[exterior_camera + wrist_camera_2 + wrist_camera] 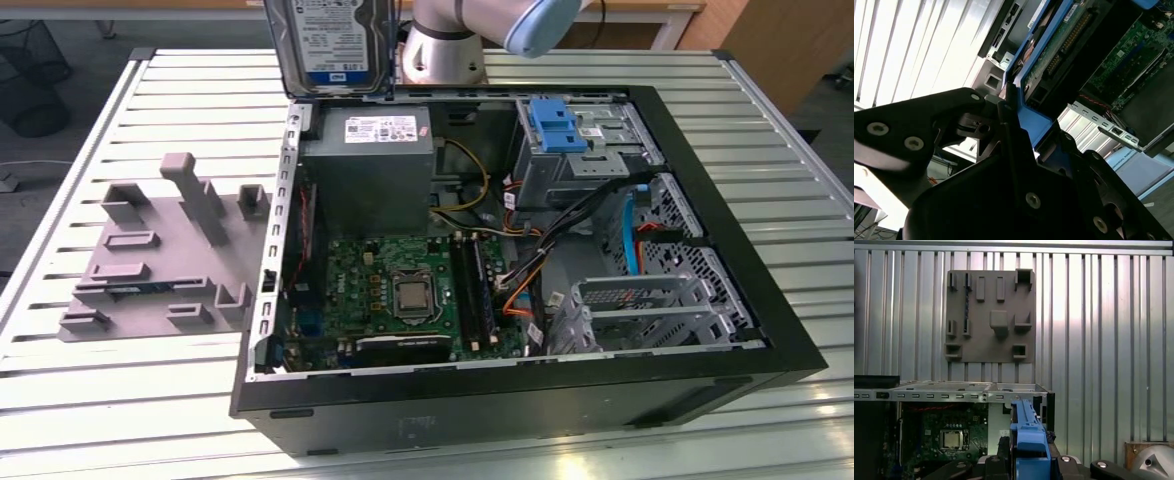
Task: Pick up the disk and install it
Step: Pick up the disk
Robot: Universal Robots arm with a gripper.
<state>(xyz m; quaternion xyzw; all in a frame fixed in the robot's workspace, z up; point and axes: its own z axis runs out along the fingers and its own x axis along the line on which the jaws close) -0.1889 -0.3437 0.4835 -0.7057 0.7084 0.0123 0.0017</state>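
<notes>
**Disk (334,45) held on edge over the open computer case (534,400)**
In the exterior view, a grey fixture board (160,260) lies on the slatted table (200,80) at left. Next, the disk stands upright (label facing the camera) above the case's far rim, over the grey power supply (367,170). In the second wrist view, the gripper (1019,125) is clamped on its blue carrier frame (1026,112).

- One disk (334,40), silver with a blue carrier frame
- One gripper (1027,460)
- One robot arm (447,45)
- One open computer case (534,405)
- One green motherboard (387,270)
- One grey metal box (367,175)
- One bare blue latch bracket (558,125)
- One grey fixture board (171,228)
- One slatted table (120,400)
</notes>
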